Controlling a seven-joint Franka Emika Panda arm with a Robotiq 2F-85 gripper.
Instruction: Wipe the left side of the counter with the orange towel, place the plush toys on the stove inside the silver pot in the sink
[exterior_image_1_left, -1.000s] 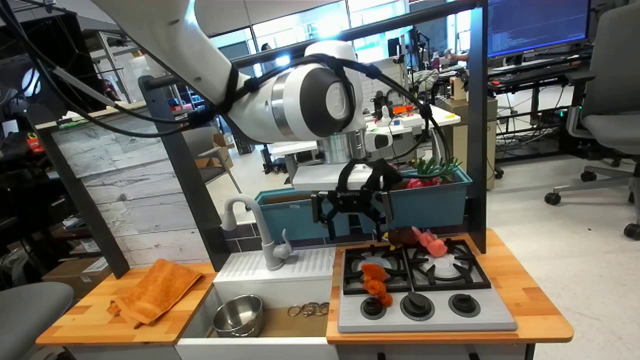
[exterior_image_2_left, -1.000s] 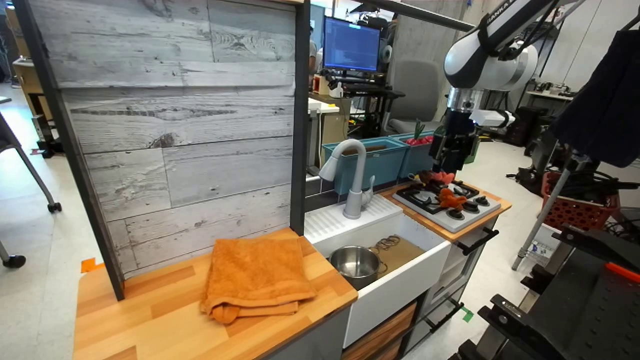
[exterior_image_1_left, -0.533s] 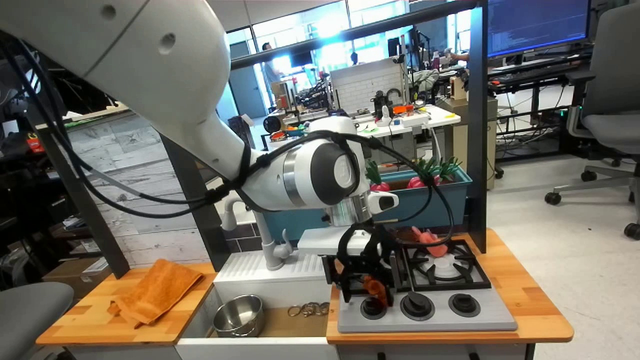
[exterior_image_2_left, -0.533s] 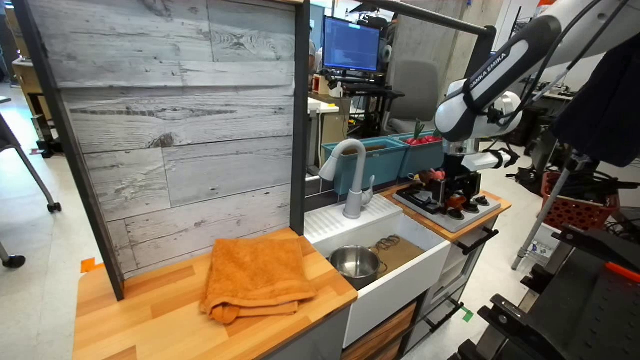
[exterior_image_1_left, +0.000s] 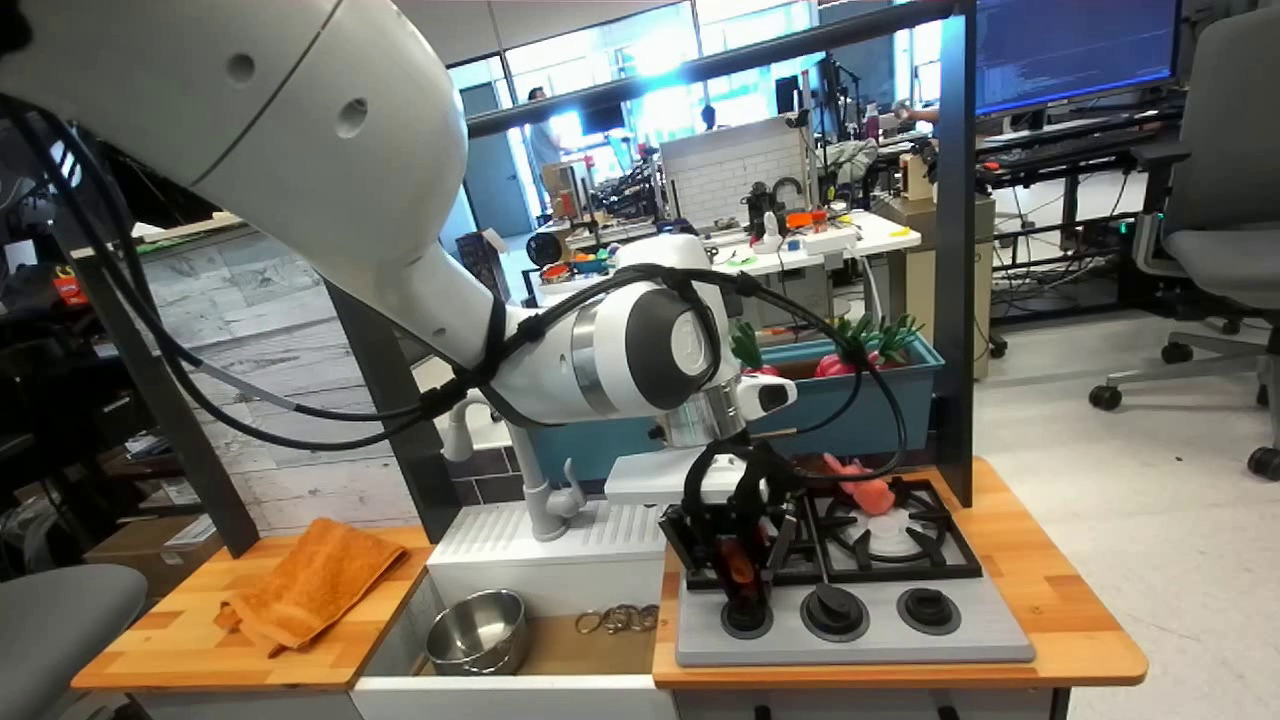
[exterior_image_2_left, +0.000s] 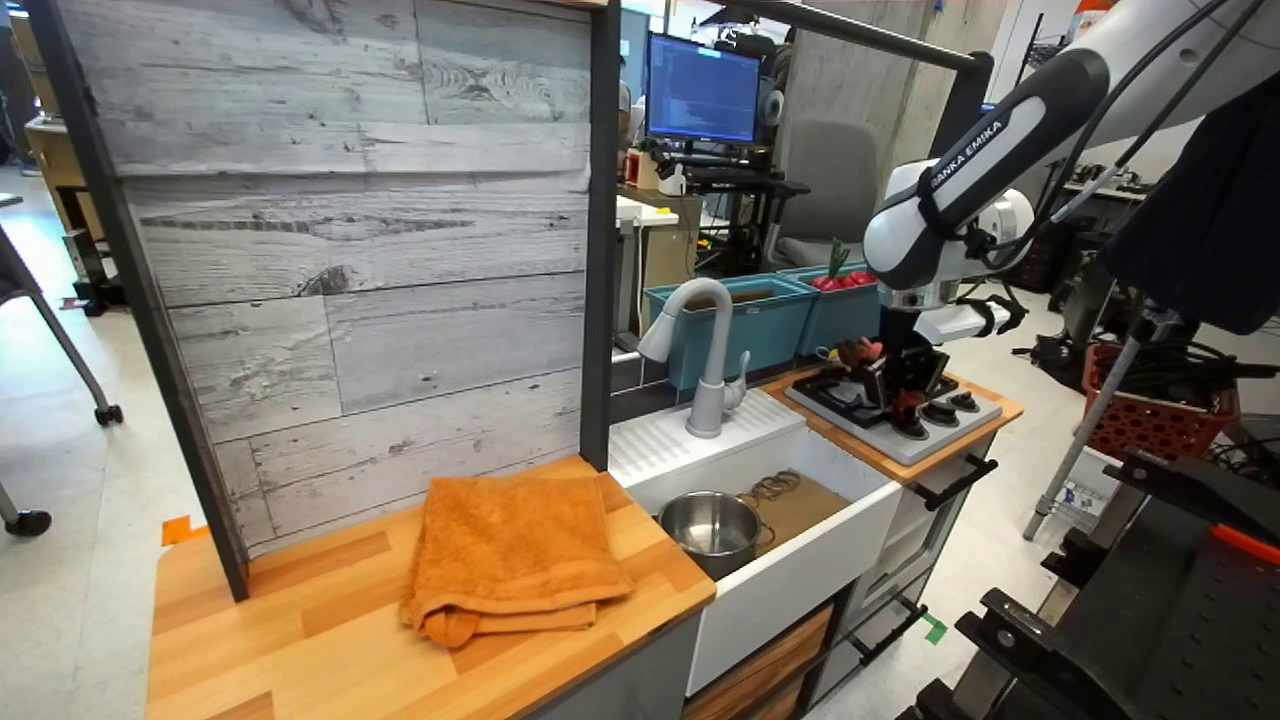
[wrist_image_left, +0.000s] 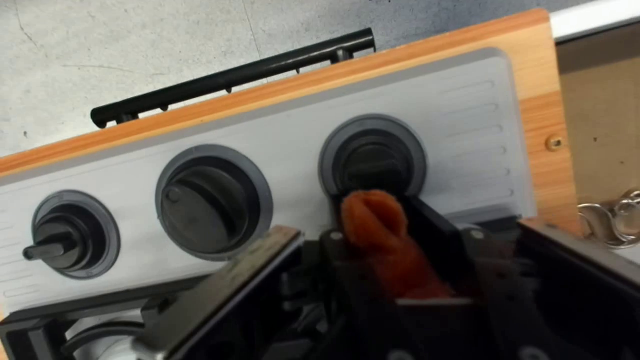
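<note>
Orange plush toy: gripped in the hand at a front knob of the stove, jaws narrowed on its flanks, presumably for lifting. Pink plush toy: rear of the stove, apparently awaiting collection. Silver pot: inside the sink, away from the stove, likely set as receptacle. Orange towel: folded on the worktop, across from the stove.

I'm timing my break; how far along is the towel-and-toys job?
Done: nothing for certain; the towel lies folded on the counter, but whether wiping is finished doesn't show.
In hand: the gripper brackets the orange toy at the stove, though a firm grip isn't certain.
Left: that toy, the pink toy and the brown toy must go into the pot in the sink, where no toy shows.
</note>
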